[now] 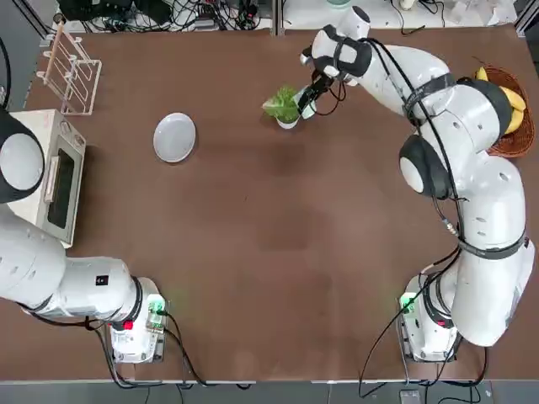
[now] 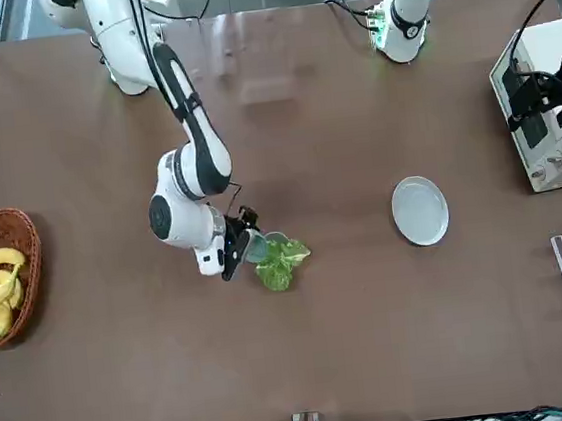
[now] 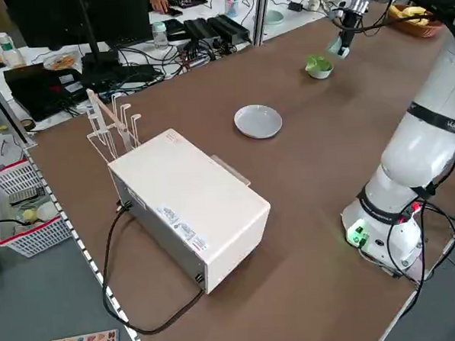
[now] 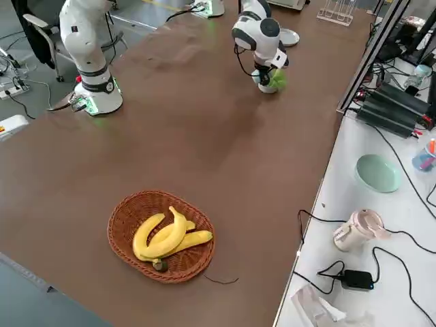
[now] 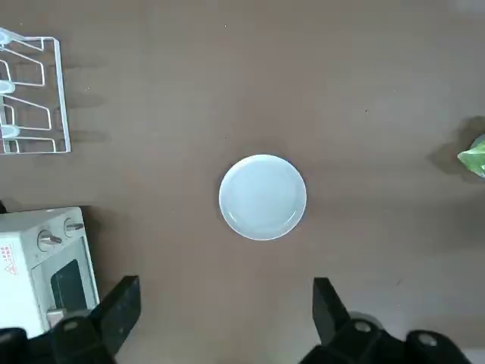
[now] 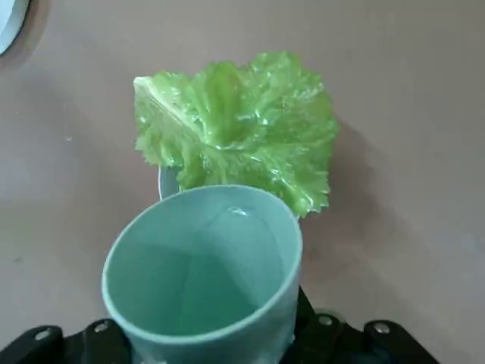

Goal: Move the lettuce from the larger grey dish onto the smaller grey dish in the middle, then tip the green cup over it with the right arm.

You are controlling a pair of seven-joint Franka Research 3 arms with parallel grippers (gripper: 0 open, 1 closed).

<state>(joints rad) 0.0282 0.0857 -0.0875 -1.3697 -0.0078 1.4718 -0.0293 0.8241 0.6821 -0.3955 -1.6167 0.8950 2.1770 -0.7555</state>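
Note:
The lettuce [image 1: 282, 104] [image 6: 242, 125] lies on the smaller grey dish [image 1: 287, 124] [image 6: 167, 182] at the far middle of the table and hides most of it. My right gripper [image 1: 313, 91] [image 2: 233, 251] is shut on the green cup [image 2: 255, 245] [image 6: 204, 265], which is tilted with its mouth toward the lettuce, just beside the leaves. The larger grey dish [image 1: 175, 136] [image 5: 262, 197] sits bare to the left of them. High above that dish my left gripper [image 5: 227, 303] hangs open with nothing between its fingers.
A white toaster oven [image 1: 50, 177] stands at the table's left edge, with a clear rack [image 1: 72, 76] behind it. At the right edge is a wicker basket of bananas [image 1: 509, 109]. Cables and gear lie past the far edge.

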